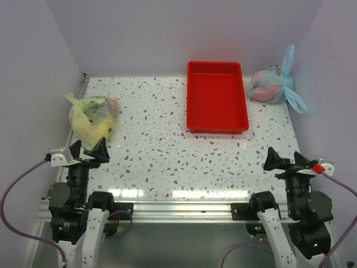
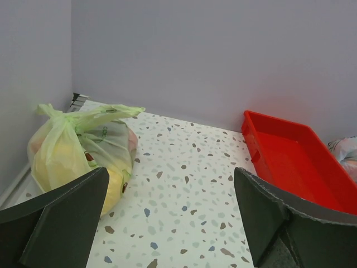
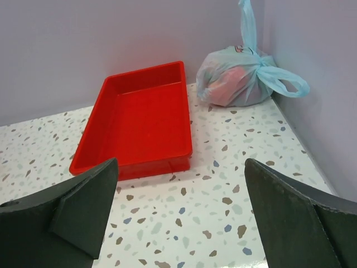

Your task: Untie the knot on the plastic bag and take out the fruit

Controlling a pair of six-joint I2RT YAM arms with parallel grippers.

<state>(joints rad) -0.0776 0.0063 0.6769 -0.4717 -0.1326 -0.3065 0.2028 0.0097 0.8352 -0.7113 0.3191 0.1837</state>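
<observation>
Left tool (image 1: pixel 89 149), right tool (image 1: pixel 286 161), both released, two plastic bags (image 1: pixel 268 86) (knots (image 1: pixel 285 80) tied), one red tray (image 1: pixel 217 130)

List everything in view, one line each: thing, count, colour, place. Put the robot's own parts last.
plastic bag: one, translucent light blue, far right corner of the table, right of the tray
knot: one, light blue, on top of that bag, still tied, loops sticking out
fruit: count cannot be told, pinkish red showing through the blue bag
yellow-green bag: one, translucent, tied, left edge of the table, yellow fruit inside
tray: one, red, far side, right of centre
table: one, white with speckles
left gripper: one, black, open, near left, just short of the yellow-green bag
right gripper: one, black, open, near right
</observation>
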